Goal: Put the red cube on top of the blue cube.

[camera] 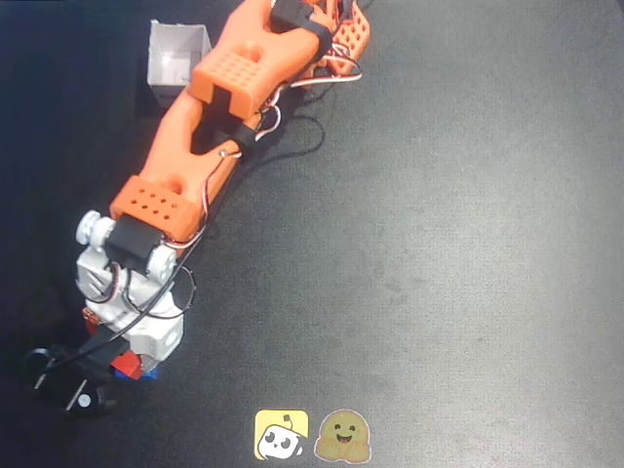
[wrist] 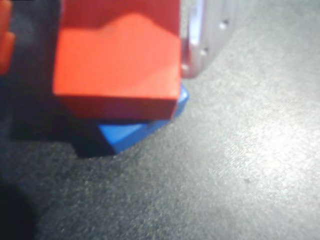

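In the wrist view the red cube (wrist: 117, 65) rests on the blue cube (wrist: 130, 132), turned a little, so that only a blue corner and edge show under it. My gripper (wrist: 100, 30) straddles the red cube. The pale finger (wrist: 200, 35) is right against the cube's right side. The orange finger (wrist: 5, 35) stands off to the left with a dark gap between it and the cube, so the jaws look open. In the overhead view the gripper (camera: 132, 366) is at the lower left, with slivers of the red cube (camera: 124, 363) and the blue cube (camera: 130, 373) under it.
A white open box (camera: 175, 58) stands at the top left, beside the orange arm (camera: 210, 117), which runs diagonally from the top centre. Two small stickers (camera: 312, 436) lie at the bottom edge. The dark mat (camera: 439, 273) fills the right side.
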